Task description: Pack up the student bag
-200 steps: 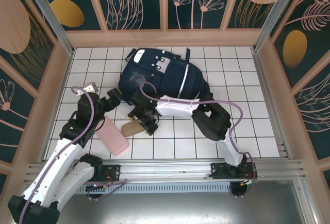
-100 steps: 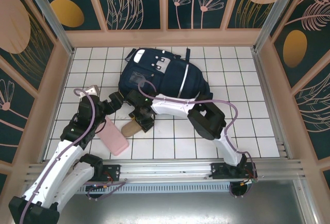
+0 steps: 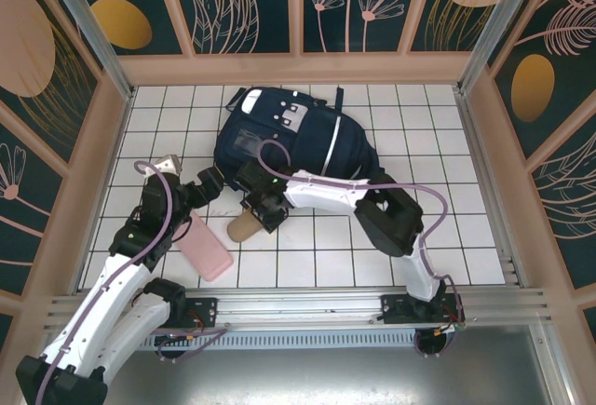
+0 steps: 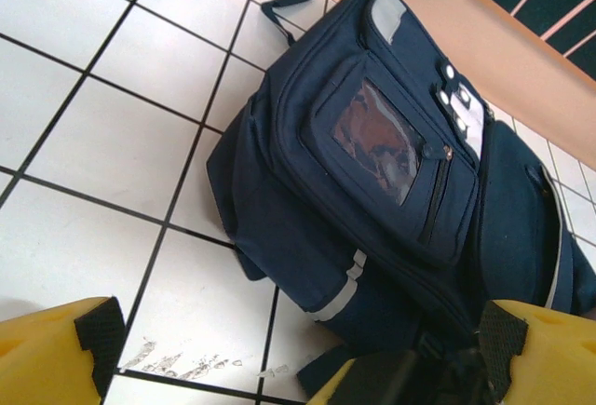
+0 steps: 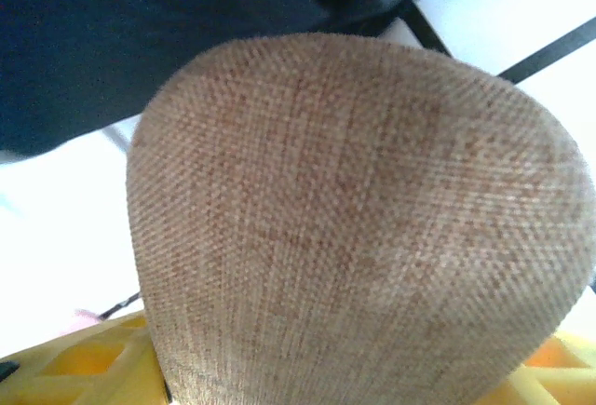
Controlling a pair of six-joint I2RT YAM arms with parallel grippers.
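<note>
The student bag (image 3: 298, 135) lay flat at far centre of the tiled table (image 3: 466, 237), front pockets up; no open compartment could be made out; right gripper (image 3: 263, 209) was clamped on a tan fabric pouch (image 3: 244, 227) just near-left of the bag; left gripper (image 3: 209, 184) hung wide open, empty, beside a pink case (image 3: 207, 249). Risk: pouch jamming against shut fabric, or slipping from an end-on grip; arms close, might clash.
</note>
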